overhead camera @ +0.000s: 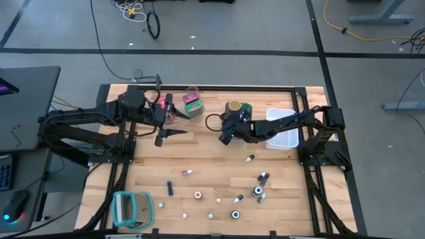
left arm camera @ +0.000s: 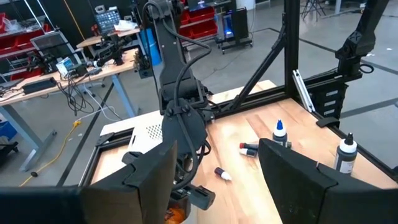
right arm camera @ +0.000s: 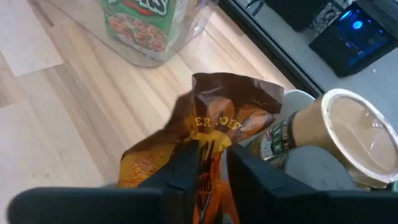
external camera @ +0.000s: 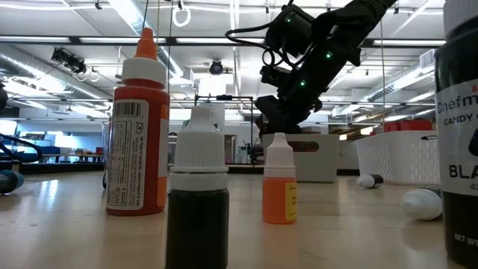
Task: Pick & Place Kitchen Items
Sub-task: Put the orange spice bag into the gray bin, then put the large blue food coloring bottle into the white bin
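Right gripper [right arm camera: 213,163] pinching brown packet [right arm camera: 211,130], brown jar [right arm camera: 339,140] beside

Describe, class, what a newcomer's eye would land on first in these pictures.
Probably the right gripper, pinching a crumpled brown-and-orange snack packet beside a tan-lidded brown jar at the table's far edge. Next, the scatter of small capped bottles across the near half, and the left gripper hanging open by the clear bin.

Small bottles [overhead camera: 259,186] lie scattered near the table [overhead camera: 199,156] front (holder [overhead camera: 133,209] front-left).
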{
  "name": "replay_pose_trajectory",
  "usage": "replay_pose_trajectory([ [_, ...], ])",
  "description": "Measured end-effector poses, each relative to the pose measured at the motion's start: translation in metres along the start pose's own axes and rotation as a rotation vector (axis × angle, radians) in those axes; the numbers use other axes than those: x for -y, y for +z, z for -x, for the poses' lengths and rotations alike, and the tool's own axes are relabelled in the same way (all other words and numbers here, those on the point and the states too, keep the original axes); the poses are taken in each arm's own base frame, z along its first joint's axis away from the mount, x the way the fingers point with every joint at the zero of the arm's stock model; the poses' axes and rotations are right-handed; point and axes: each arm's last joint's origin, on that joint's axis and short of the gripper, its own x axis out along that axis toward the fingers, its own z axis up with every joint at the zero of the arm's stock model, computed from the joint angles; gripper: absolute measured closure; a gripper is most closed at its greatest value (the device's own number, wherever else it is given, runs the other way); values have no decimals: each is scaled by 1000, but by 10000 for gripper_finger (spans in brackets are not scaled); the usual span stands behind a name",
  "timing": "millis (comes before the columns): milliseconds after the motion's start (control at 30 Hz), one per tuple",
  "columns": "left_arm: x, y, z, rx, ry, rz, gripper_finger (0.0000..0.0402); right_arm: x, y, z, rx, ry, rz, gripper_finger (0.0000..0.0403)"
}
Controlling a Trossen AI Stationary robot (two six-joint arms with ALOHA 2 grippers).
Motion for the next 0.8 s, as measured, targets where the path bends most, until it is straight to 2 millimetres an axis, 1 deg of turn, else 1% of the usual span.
replay_pose_trajectory([
  [100, 0, 0, 0, 0, 0, 4, 166, -1, 0, 2, 3, 5, 4, 291],
  [200, 0, 0, 0, -1, 0, 5, 166, -2, 2, 10, 9, 28, 8, 281],
  [367, 0, 0, 0, -2, -1, 5, 166, 2, 9, 33, 37, 34, 18, 277],
  [533, 0, 0, 0, -2, -1, 5, 166, 9, 25, 56, 144, 63, -8, 277],
  [600, 0, 0, 0, -2, -1, 5, 166, 10, 28, 60, 163, 92, -22, 277],
  [800, 1, -2, 0, -17, -6, 30, 166, 6, 29, 60, 154, 205, -32, 285],
])
